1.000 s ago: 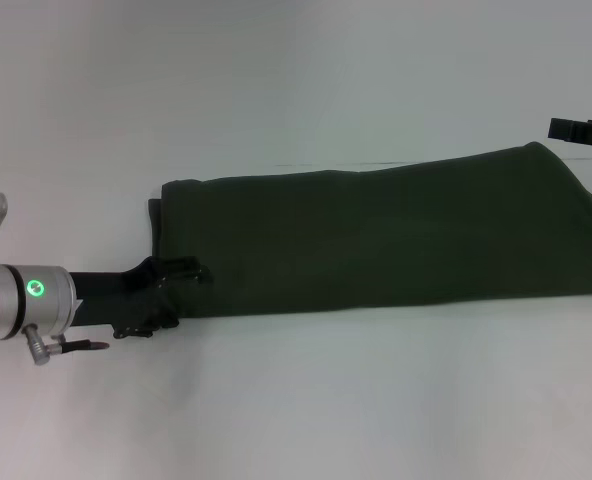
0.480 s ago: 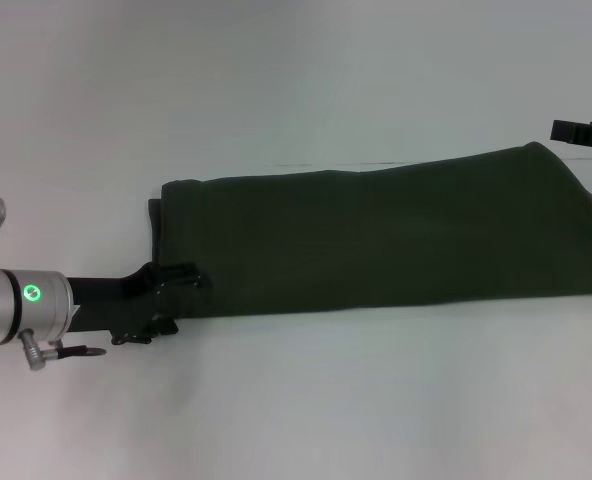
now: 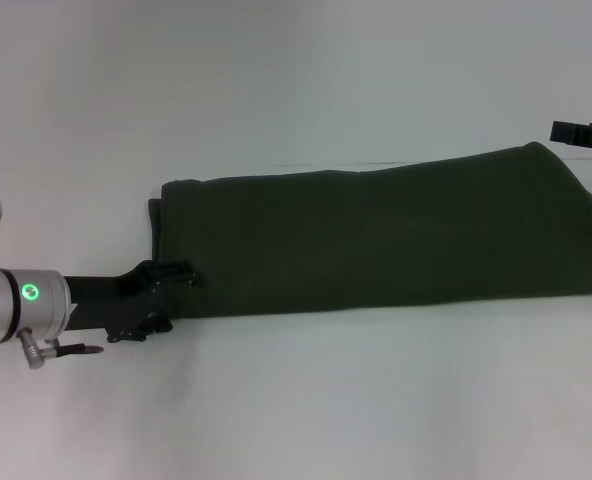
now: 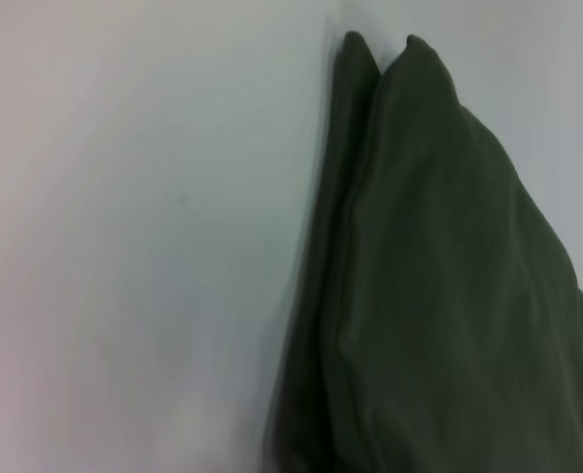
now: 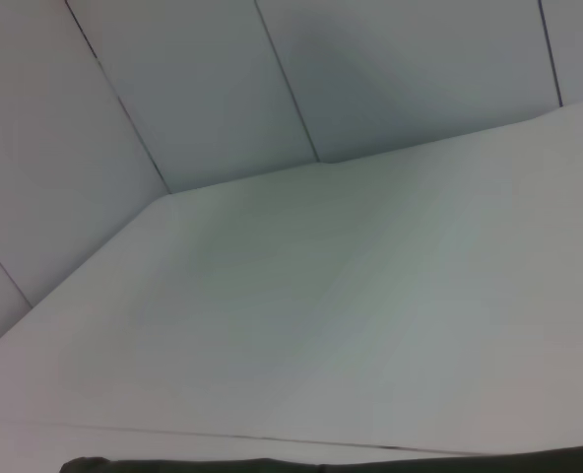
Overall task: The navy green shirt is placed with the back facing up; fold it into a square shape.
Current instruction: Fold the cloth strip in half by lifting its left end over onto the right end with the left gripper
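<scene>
Since a second ago my left gripper has slid slightly leftward along the navy green shirt corner (grip state: I cannot tell); right gripper parked.

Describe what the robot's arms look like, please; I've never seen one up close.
The left arm is a silver metal cylinder with black bands and a small glowing green ring light. It narrows into a black wrist and a black left gripper with angular fingers. Of the right gripper, only a black tip shows at the picture's edge.
</scene>
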